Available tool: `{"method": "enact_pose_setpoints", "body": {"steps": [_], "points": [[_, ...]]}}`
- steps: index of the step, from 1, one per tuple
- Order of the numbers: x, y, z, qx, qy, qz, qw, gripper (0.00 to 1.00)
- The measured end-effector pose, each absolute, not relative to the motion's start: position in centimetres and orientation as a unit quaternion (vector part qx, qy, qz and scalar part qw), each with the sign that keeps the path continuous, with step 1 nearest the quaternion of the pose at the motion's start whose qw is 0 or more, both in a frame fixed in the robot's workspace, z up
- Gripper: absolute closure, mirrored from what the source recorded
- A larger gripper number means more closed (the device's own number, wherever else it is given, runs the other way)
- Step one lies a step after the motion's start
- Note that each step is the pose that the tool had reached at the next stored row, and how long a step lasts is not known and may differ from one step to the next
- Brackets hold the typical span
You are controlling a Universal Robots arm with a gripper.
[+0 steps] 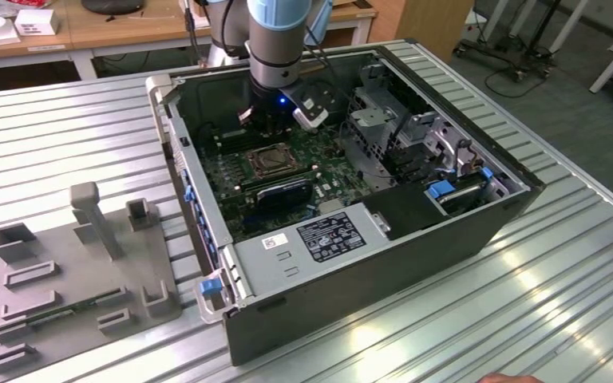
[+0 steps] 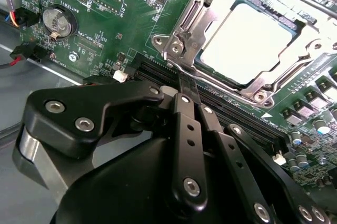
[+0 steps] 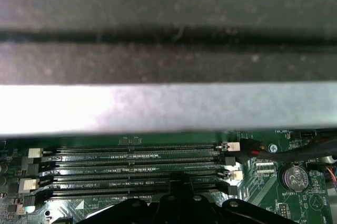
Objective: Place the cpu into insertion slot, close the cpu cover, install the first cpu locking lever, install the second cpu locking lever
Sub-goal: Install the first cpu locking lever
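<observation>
Nearest in the second wrist view, the pincer (image 2: 181,84) has its black fingers (image 2: 185,129) pressed together, pinching nothing, their tips over the memory slots (image 2: 221,105) beside the socket. Just beyond, the cpu (image 2: 247,39) lies flat in the insertion slot (image 2: 208,74), pale face up. The cpu cover (image 2: 192,21) is down around it, framing the chip's edges. In the exterior view the arm (image 1: 280,44) reaches down into the open computer case (image 1: 392,263) on the slatted table (image 1: 61,136).

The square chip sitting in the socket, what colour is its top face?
Pale silvery-white, plain, as the square metal-faced chip shows best in the second wrist view.
</observation>
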State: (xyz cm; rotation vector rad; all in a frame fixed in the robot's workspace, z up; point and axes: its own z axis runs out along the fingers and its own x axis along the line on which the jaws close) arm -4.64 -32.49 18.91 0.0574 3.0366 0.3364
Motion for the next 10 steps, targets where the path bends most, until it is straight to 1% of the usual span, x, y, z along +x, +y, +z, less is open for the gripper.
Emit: {"method": "enact_pose_setpoints", "body": {"steps": [10], "points": [[-4.61, -32.45, 19.76, 0.019, 0.993, 0.112, 0.044, 0.89]]}}
